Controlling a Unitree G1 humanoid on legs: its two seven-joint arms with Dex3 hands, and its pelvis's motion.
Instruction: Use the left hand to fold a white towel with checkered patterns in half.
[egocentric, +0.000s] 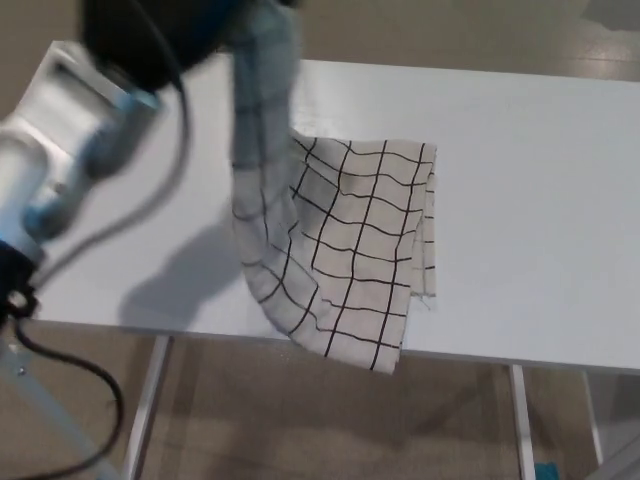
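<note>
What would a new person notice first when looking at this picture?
The eye goes first to the checkered towel, one end lifted high above the white table while the rest lies at the near edge, a corner hanging over it. Next comes the blurred left hand at the upper left, holding that raised end, with the silver forearm below it.

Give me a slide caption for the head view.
Left hand lifts one end of the checkered towel above the white table, mid-fold.
</note>
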